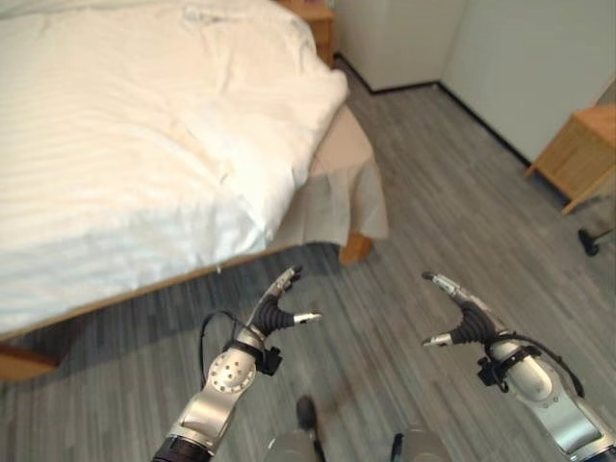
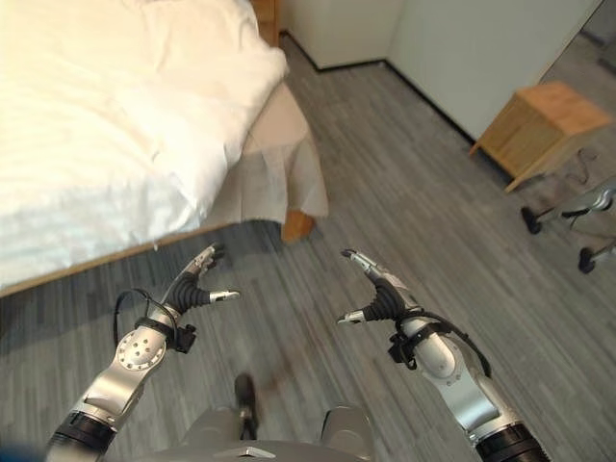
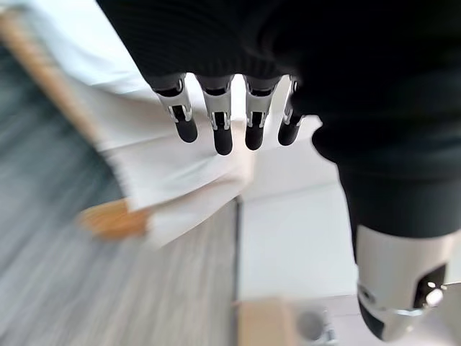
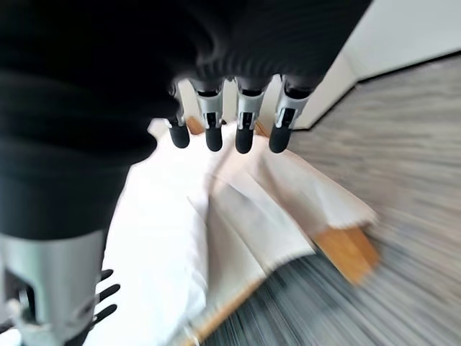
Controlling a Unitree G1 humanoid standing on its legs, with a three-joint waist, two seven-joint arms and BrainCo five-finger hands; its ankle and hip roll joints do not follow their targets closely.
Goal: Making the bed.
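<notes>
Left hand: fingers are being held straight and released, thumb spread apart, nothing being grasped. It is being held over the grey wood-look floor in the lower centre-left of the head view, near the bed's edge but apart from it.

Right hand: fingers are likewise being held extended and released, thumb apart, nothing being held. It is being kept in the lower right of the frame, over bare floor, well apart from the bed.

The bed is being shown in the upper left. A white striped duvet is lying rumpled across it, its corner hanging over the edge short of the near foot-end corner. A beige bed skirt is being exposed under that corner, with a wooden leg below it.

A wooden nightstand is being seen at the right edge.
</notes>
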